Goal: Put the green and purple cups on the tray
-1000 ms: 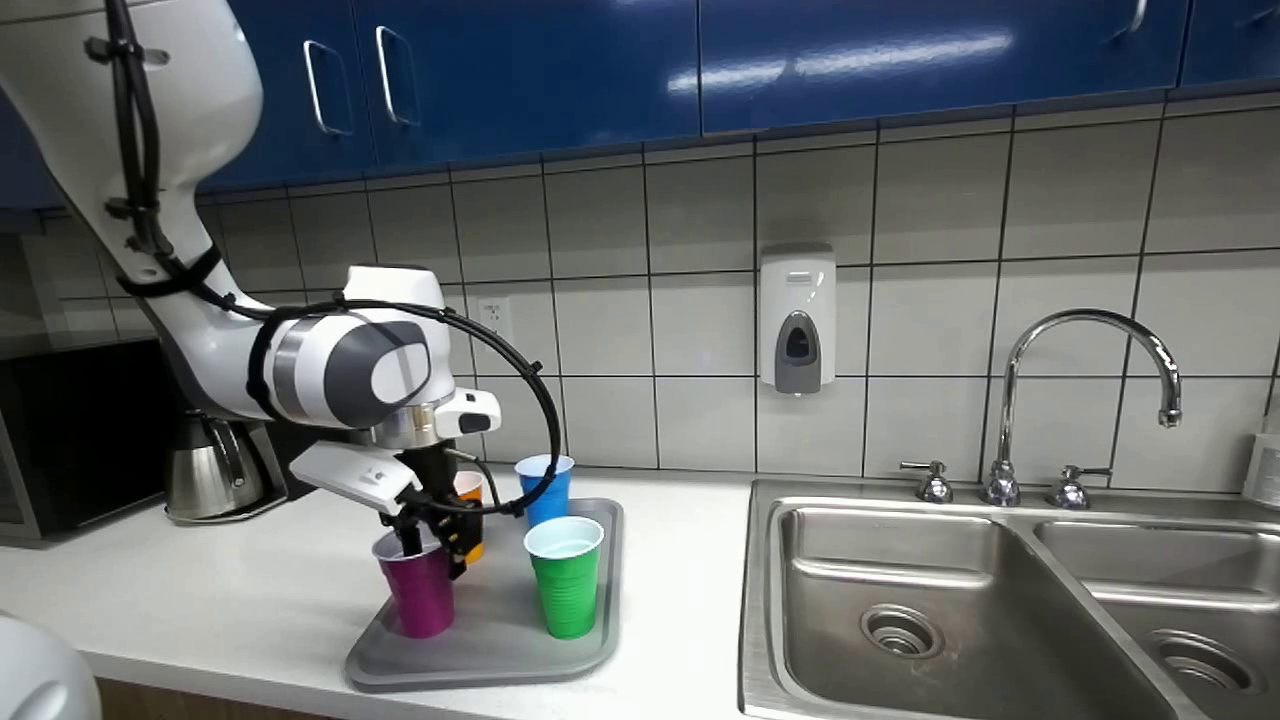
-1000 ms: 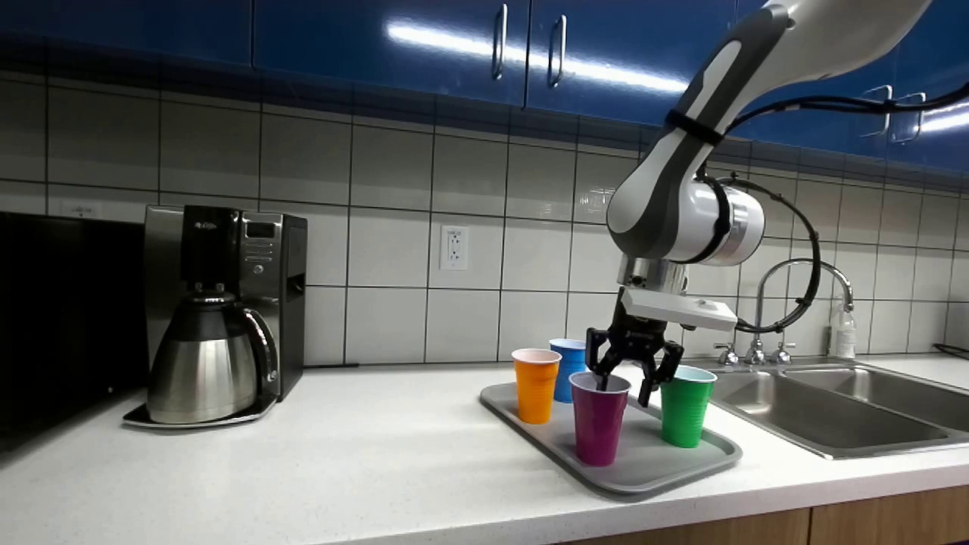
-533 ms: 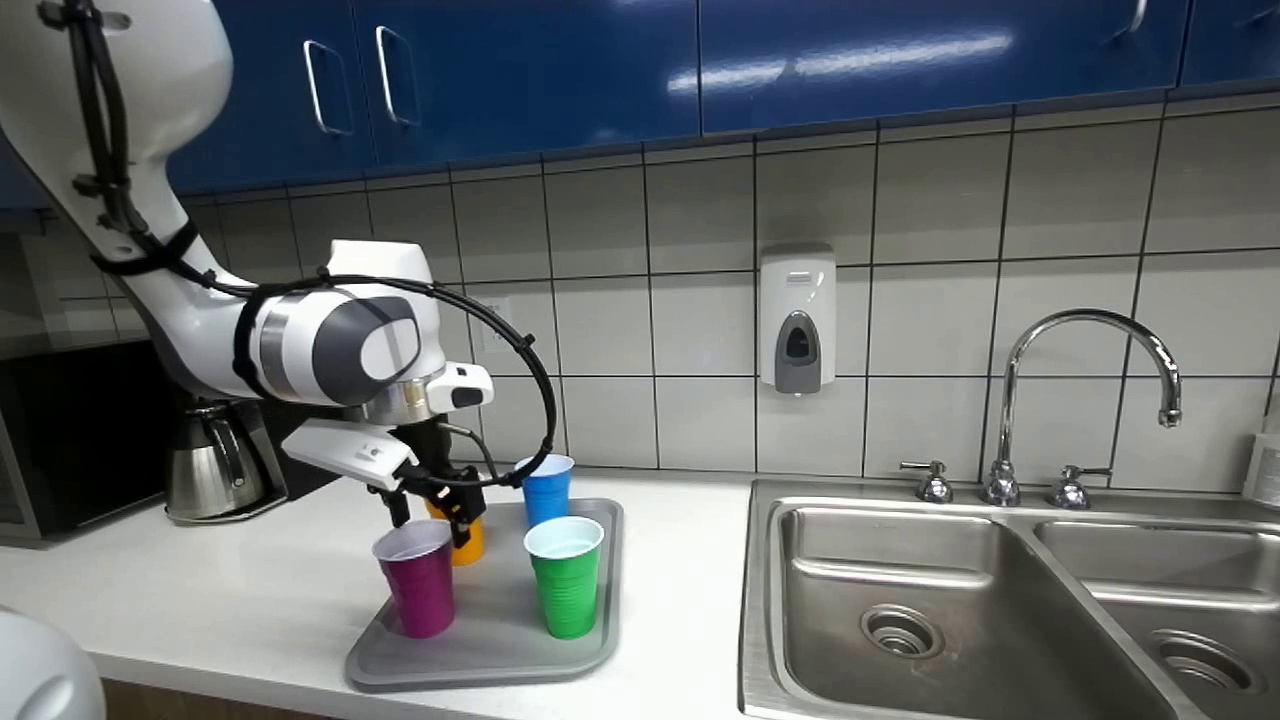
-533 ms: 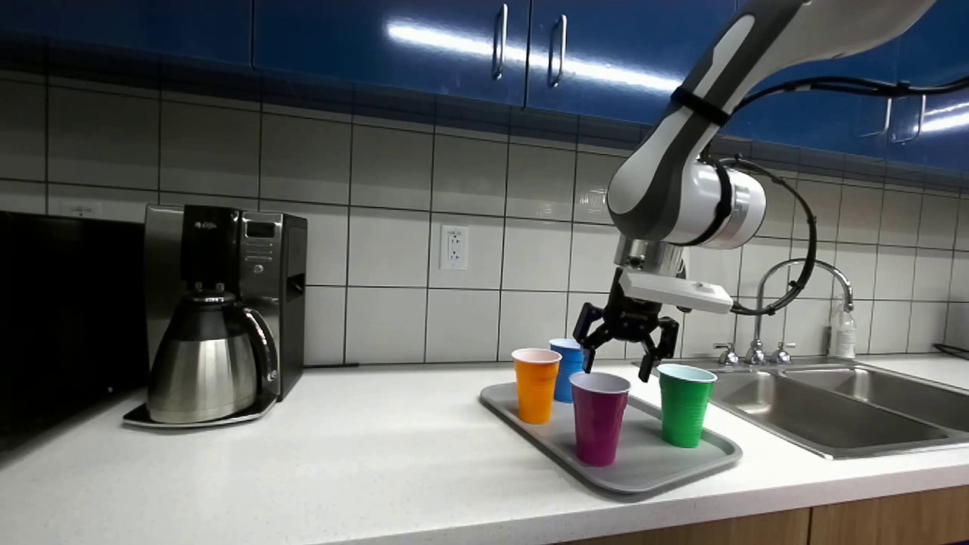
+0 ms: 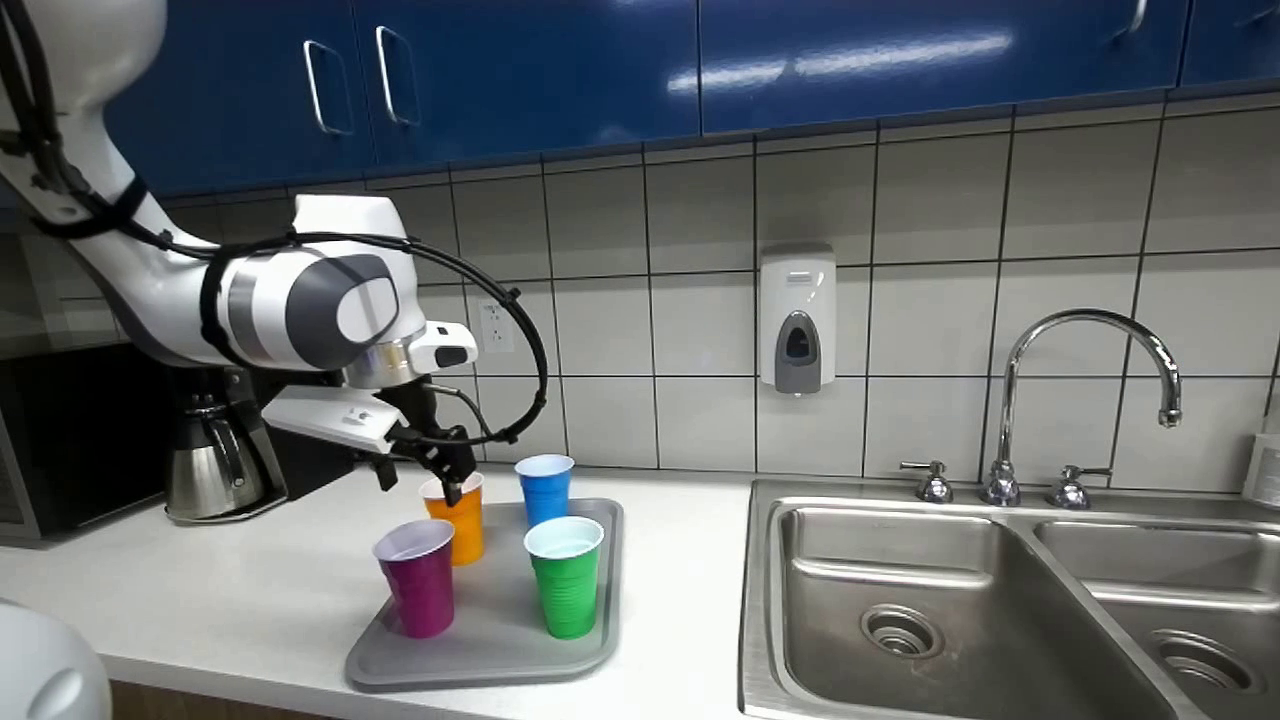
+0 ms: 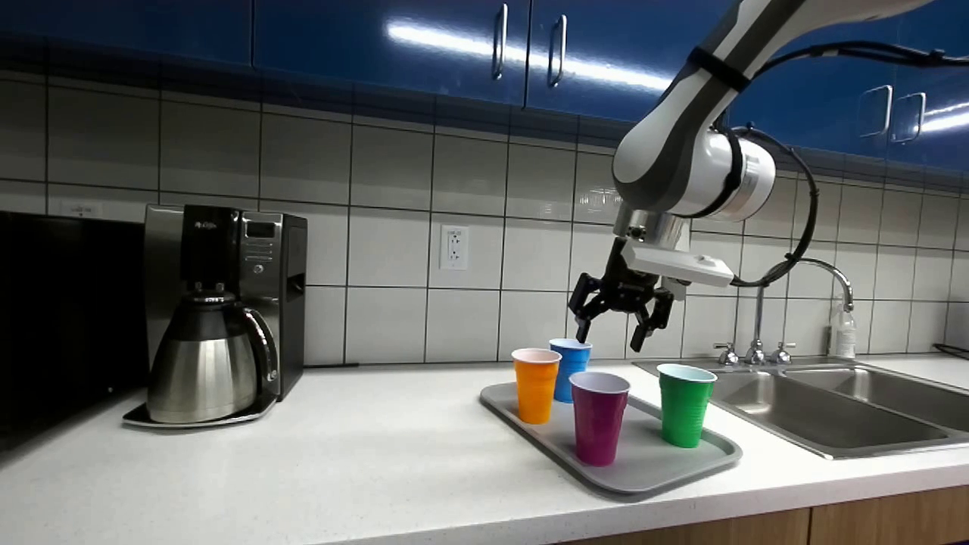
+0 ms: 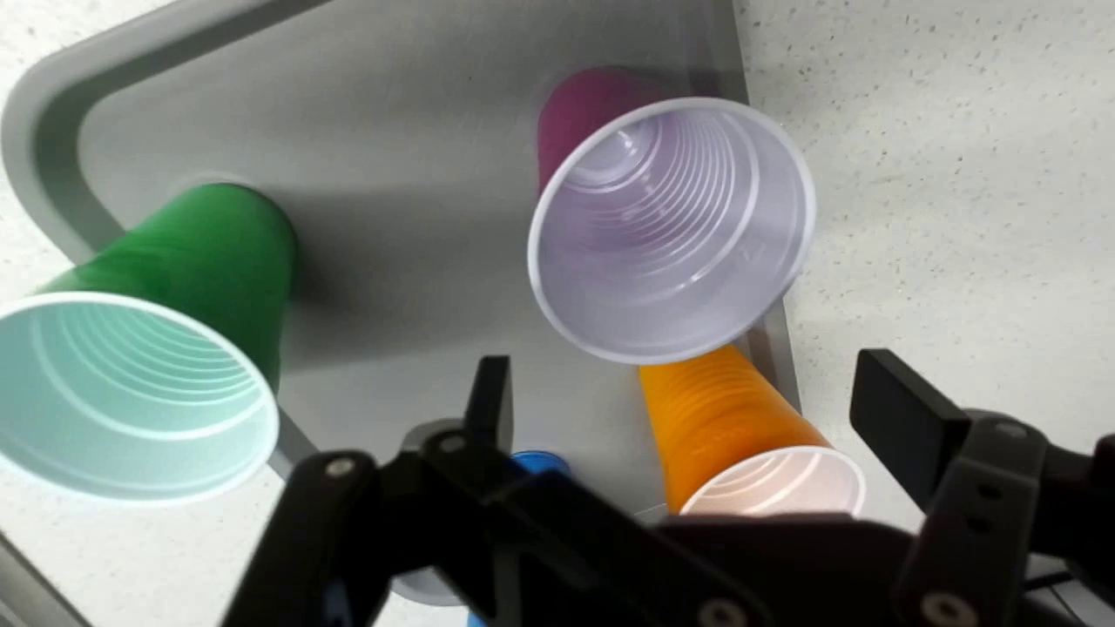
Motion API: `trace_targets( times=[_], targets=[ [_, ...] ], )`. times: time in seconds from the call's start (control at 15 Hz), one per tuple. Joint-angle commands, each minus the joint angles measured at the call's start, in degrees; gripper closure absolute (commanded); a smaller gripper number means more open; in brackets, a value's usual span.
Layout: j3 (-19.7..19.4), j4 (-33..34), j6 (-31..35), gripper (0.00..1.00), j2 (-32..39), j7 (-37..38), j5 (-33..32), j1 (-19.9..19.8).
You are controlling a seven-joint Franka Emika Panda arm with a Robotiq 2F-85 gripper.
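Observation:
The purple cup stands upright on the grey tray in both exterior views: cup (image 5: 420,590) and tray (image 5: 510,655), cup (image 6: 598,424) and tray (image 6: 643,475). The green cup (image 5: 567,592) stands upright on the same tray, and it also shows in an exterior view (image 6: 684,410). In the wrist view the purple cup (image 7: 592,113) is top centre and the green cup (image 7: 218,244) is at the left. My gripper (image 6: 609,343) is open and empty, above the cups and apart from them. Its spread fingers (image 7: 688,392) show low in the wrist view.
An orange cup (image 6: 536,390) and a blue cup (image 6: 571,371) also stand on the tray. A coffee maker with a steel carafe (image 6: 204,363) is on the counter. A sink (image 5: 900,570) lies beside the tray. Blue cabinets (image 5: 540,70) hang above.
My gripper has risen from the purple cup, where one finger was inside its rim, and now hangs higher above the tray. The cups and tray have stayed in place.

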Motion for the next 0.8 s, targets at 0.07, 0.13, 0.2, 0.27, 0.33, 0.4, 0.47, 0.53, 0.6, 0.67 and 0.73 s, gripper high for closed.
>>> trace_targets(
  times=[0.07,0.13,0.2,0.27,0.33,0.4,0.47,0.53,0.6,0.67,0.73],
  targets=[
    [-0.2,-3.4,-4.1,0.0,-7.2,-3.0,-2.0,0.3],
    [-0.1,-3.9,-4.6,0.0,-8.1,-3.0,-3.2,-0.1],
    [0.0,-4.4,-5.1,0.0,-9.2,-2.8,-4.7,-0.6],
    [0.1,-4.7,-5.6,0.0,-10.2,-2.7,-5.9,-0.9],
    [0.2,-5.0,-6.1,0.0,-11.1,-2.5,-7.2,-1.3],
    [0.2,-5.3,-6.7,0.0,-12.1,-2.6,-8.4,-1.6],
    [0.3,-5.6,-7.1,0.0,-13.0,-2.4,-9.4,-1.9],
    [0.4,-5.8,-7.6,0.0,-13.8,-2.3,-10.4,-2.3],
    [0.4,-6.0,-8.1,0.0,-14.5,-2.3,-11.1,-2.4],
    [0.4,-6.2,-8.7,0.0,-15.2,-2.3,-11.7,-2.5],
    [0.4,-6.4,-9.1,0.0,-15.8,-2.1,-12.1,-2.7]
  ],
)
